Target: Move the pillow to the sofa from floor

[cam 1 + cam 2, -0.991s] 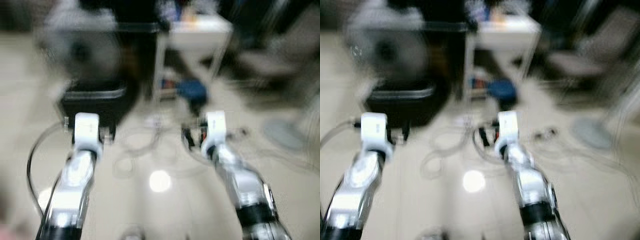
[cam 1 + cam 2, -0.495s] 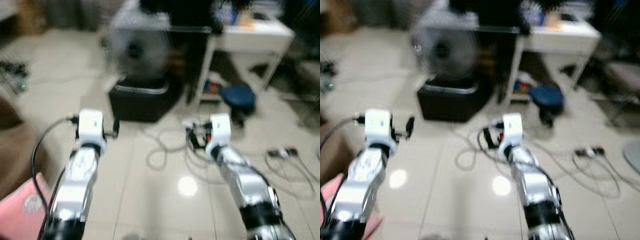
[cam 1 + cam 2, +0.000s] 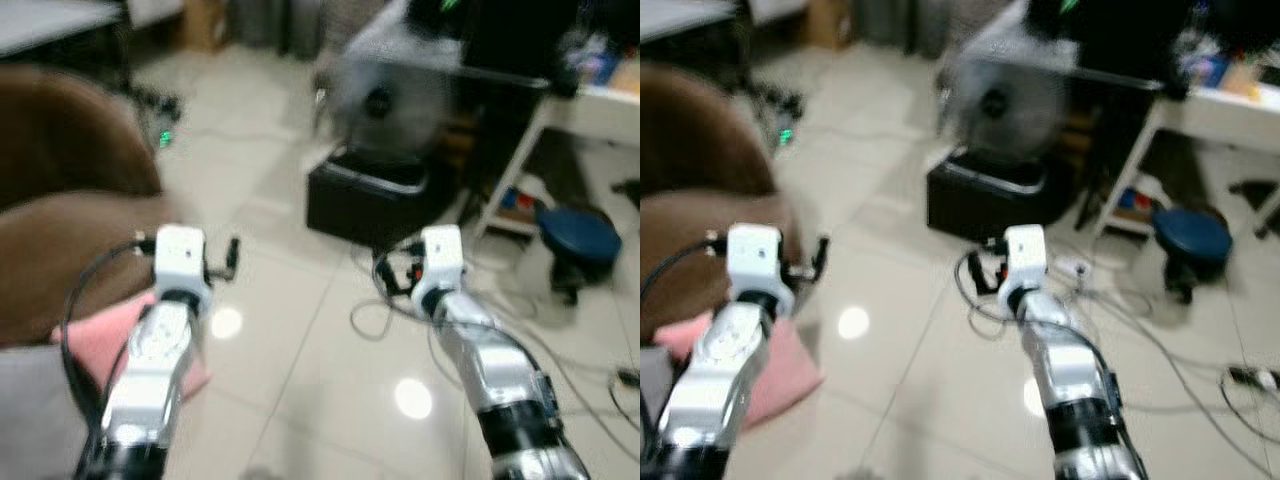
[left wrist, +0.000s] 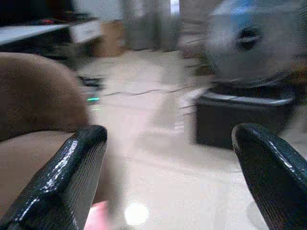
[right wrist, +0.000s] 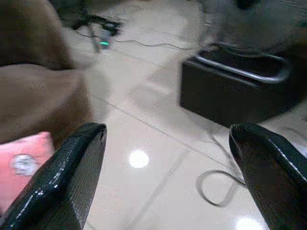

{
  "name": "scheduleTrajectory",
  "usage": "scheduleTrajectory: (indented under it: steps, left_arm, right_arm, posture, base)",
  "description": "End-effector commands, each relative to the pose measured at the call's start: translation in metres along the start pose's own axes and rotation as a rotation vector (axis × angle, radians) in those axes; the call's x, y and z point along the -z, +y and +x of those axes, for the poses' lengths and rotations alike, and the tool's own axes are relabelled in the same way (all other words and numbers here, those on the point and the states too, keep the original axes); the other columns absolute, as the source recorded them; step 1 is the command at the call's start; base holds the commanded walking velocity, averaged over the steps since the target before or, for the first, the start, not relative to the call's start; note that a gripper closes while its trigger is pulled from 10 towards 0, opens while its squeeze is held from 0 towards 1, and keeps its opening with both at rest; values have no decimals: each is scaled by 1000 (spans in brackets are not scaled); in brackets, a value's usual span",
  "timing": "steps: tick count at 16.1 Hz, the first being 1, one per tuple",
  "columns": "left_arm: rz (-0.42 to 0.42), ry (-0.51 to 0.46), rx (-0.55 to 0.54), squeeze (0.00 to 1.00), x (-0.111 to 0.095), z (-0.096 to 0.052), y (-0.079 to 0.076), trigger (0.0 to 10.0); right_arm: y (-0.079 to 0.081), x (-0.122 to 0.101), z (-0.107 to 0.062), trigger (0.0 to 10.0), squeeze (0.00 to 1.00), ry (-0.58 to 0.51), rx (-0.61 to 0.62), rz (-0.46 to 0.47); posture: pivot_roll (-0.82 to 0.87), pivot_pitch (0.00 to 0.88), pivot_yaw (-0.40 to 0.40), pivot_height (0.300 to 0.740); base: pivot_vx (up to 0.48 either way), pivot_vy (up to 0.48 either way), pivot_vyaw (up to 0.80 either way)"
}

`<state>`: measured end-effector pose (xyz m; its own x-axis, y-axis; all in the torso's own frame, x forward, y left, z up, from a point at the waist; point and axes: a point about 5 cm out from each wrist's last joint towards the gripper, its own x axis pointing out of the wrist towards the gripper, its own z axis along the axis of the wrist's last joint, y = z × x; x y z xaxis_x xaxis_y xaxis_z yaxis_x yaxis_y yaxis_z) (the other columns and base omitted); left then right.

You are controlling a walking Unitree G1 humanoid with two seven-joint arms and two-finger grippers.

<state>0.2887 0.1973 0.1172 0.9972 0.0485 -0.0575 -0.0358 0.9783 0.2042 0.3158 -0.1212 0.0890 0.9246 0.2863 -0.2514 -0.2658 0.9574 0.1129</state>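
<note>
The pillow (image 3: 765, 375) lies on the floor (image 3: 300, 330) against the sofa (image 3: 70, 230), under the left gripper (image 4: 168, 182); both grippers' fingers are apart; right gripper (image 5: 163, 177) farther.

Open tiled floor (image 3: 300, 330) runs straight ahead between the arms, nothing on it until the loose cables (image 3: 375, 310) near the right arm. Brown sofa (image 3: 70, 220) blocks the left side, with the pink pillow (image 3: 770, 370) on the floor right against its base, under the left arm. Ahead, a black box (image 3: 375, 205) with a fan (image 3: 385, 95) on it closes the way; a blue stool (image 3: 578, 235) and white table (image 3: 1200, 110) crowd the right.
</note>
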Motion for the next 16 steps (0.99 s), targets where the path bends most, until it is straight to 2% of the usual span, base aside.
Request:
scheduleTrajectory:
  steps: [1,6,12,14,16]
  left_arm:
    - [11,-20,-17,0,-3,2,0,10000]
    - [-1,-37,90,0,-6,4,-13,10000]
    - [-10,-30,147,0,-4,5,-20,10000]
    - [-16,-25,199,0,-3,8,-27,10000]
    - [-19,-21,223,0,-2,11,-31,10000]
  right_arm:
    - [-8,1,-2,10000,349,8,32,0]
    - [-16,6,-5,10000,349,28,82,13]
    - [-21,14,-9,10000,349,47,142,33]
    - [-29,21,-17,10000,341,57,202,31]
    - [-33,22,-23,10000,306,49,237,39]
  posture:
    - [42,0,-20,740]
    - [18,0,5,740]
    - [-11,0,44,740]
    - [-49,0,84,740]
    - [-93,0,116,740]
  base:
    - [0,0,800]
    - [48,0,800]
    - [370,0,800]
    - [398,0,800]
    - [398,0,0]
